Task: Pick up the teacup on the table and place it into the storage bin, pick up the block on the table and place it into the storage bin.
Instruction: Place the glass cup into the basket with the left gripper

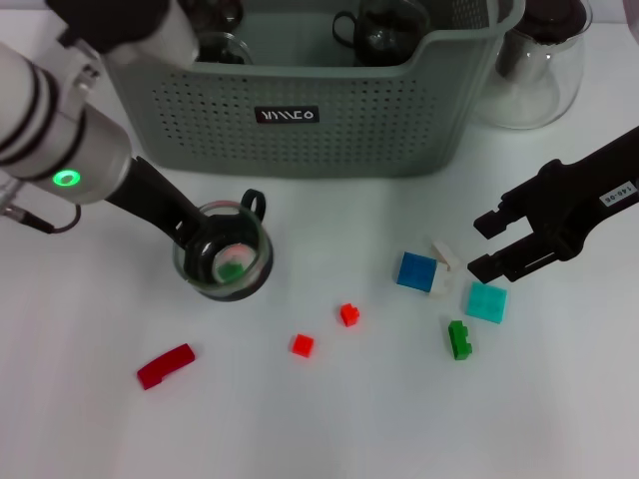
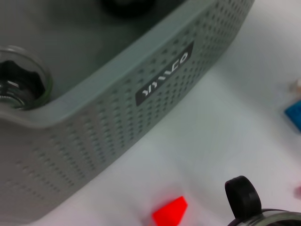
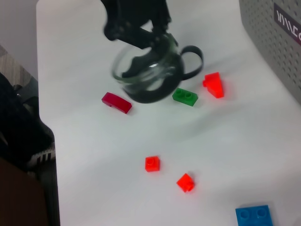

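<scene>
The left gripper (image 1: pixel 205 247) clamps the rim of a clear glass teacup (image 1: pixel 224 251), left of centre in the head view, upright, black handle pointing up toward the storage bin (image 1: pixel 300 110). Three more cups sit inside the bin. At right, the right gripper (image 1: pixel 486 245) hangs with fingers spread over one blue block (image 1: pixel 417 271), one teal, one green; three red pieces lie lower left.

One bin (image 1: pixel 300 140), four teacups (image 1: pixel 225 261), nine blocks (image 1: pixel 417 271).
</scene>
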`<state>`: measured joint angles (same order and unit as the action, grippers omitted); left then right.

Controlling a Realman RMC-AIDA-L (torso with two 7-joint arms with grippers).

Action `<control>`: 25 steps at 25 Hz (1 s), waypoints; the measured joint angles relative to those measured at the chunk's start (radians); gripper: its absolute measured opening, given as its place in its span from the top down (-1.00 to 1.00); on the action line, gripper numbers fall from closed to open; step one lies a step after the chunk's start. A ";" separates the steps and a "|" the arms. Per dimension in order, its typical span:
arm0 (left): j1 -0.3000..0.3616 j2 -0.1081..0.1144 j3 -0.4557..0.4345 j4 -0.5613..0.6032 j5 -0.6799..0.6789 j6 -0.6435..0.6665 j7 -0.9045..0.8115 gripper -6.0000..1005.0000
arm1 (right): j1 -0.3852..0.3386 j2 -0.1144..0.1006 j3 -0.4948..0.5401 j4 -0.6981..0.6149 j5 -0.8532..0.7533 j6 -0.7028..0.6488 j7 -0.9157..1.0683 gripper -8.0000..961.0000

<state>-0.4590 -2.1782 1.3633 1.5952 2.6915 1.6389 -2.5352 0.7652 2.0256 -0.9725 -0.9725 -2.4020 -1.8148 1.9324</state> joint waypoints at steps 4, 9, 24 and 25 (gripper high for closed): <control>0.006 0.005 -0.126 0.109 -0.210 0.134 0.023 0.91 | -0.001 -0.006 0.000 0.000 0.002 -0.005 0.003 -0.42; -0.062 0.015 -0.367 0.173 -0.591 0.224 0.040 0.90 | 0.000 -0.015 0.001 0.000 0.002 -0.014 0.007 -0.41; -0.510 0.173 -0.452 -0.359 -0.236 -0.232 0.082 0.90 | 0.000 -0.037 0.053 0.007 0.000 -0.067 0.084 -0.41; -0.527 0.186 -0.451 -0.427 -0.228 -0.263 0.091 0.90 | 0.000 -0.039 0.053 0.008 0.000 -0.067 0.090 -0.41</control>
<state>-0.9855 -1.9923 0.9127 1.1684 2.4631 1.3762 -2.4443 0.7650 1.9868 -0.9192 -0.9640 -2.4024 -1.8823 2.0227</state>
